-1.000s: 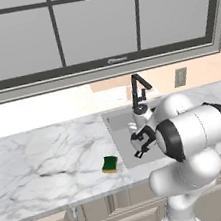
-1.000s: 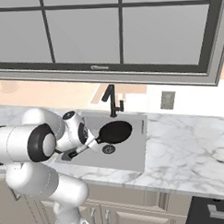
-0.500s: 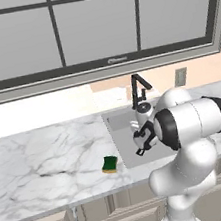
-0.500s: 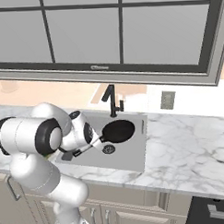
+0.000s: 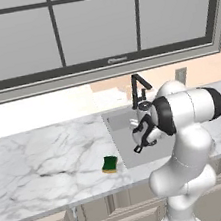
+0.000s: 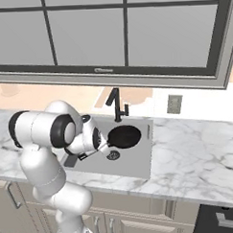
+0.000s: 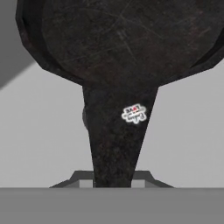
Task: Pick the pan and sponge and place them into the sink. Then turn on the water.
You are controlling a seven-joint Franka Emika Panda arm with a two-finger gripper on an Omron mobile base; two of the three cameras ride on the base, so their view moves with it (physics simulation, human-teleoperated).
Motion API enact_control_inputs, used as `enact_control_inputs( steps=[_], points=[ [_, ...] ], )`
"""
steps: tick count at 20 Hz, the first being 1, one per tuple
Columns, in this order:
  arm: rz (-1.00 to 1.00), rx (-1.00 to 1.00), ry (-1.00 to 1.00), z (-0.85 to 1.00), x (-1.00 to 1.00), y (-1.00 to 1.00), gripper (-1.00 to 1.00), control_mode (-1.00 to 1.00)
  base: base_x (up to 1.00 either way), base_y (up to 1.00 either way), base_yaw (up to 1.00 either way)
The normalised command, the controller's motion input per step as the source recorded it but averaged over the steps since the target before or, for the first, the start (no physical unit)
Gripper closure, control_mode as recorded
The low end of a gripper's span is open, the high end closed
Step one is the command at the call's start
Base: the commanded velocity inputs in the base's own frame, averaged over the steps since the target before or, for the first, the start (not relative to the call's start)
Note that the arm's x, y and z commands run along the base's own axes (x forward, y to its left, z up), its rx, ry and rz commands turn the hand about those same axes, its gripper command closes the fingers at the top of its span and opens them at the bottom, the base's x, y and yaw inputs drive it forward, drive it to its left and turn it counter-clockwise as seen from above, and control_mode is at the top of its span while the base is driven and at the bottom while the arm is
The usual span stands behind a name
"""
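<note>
A white marble countertop (image 5: 44,158) with grey veining runs below the window, above pale cabinet fronts. The grey rectangular sink (image 6: 134,158) is recessed into it, its back edge near the wall, where the black faucet (image 6: 116,103) stands at the rim. On the bare marble, the green-topped sponge (image 5: 110,164) lies close to the countertop's front edge, just beside the sink's front left corner and apart from the rim. In the right base view the black pan (image 6: 124,137) sits within the basin toward its back, beside the round dark drain (image 6: 113,155); whether it rests on the basin floor cannot be told.
</note>
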Motion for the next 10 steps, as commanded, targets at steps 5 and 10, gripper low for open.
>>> enact_control_inputs(
  steps=[5, 10],
  points=[
    [0.0, 0.04, 0.0, -0.27, 0.24, 0.09, 1.0, -1.0, 0.0, 0.0, 0.0],
    [0.0, 0.02, 0.0, -0.5, 0.08, 0.18, 1.0, -1.0, 0.0, 0.0, 0.0]
  ],
)
